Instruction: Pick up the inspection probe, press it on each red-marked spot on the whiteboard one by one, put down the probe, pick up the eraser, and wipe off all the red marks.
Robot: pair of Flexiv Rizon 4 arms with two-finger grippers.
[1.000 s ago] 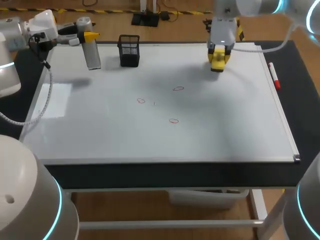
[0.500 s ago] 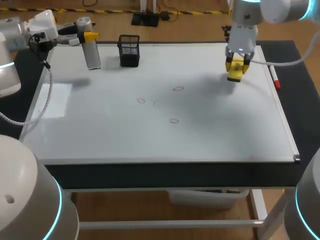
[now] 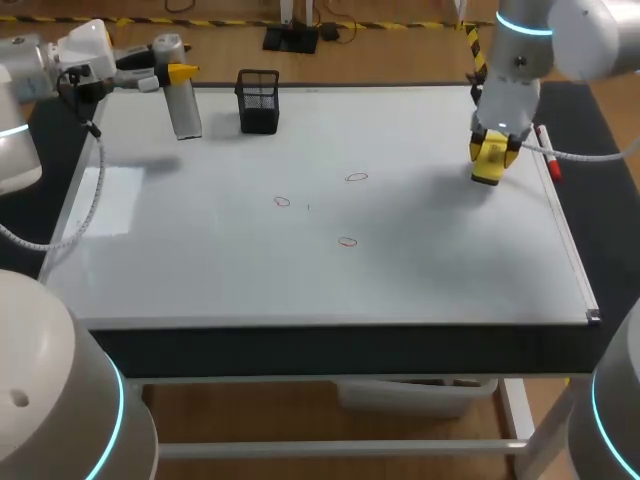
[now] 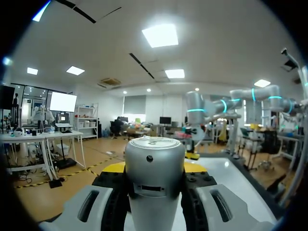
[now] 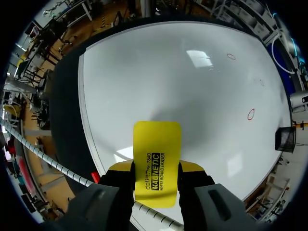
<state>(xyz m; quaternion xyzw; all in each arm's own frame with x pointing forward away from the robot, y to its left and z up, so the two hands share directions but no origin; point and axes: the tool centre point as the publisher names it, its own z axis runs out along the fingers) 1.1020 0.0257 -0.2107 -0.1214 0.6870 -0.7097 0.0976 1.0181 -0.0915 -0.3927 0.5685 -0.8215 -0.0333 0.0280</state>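
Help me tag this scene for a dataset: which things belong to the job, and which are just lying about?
Job: inspection probe, eraser, whiteboard, red marks.
Lying about: black mesh pen holder, red marker by the whiteboard's right edge.

The left pincer (image 4: 155,167) clamps the inspection probe (image 4: 155,190) from both sides. The probe is a silver cylinder with a flat round cap. Yellow fingertips (image 4: 114,167) show just behind the cylinder. The whiteboard (image 4: 233,175) lies ahead of the pincer, beyond the probe.
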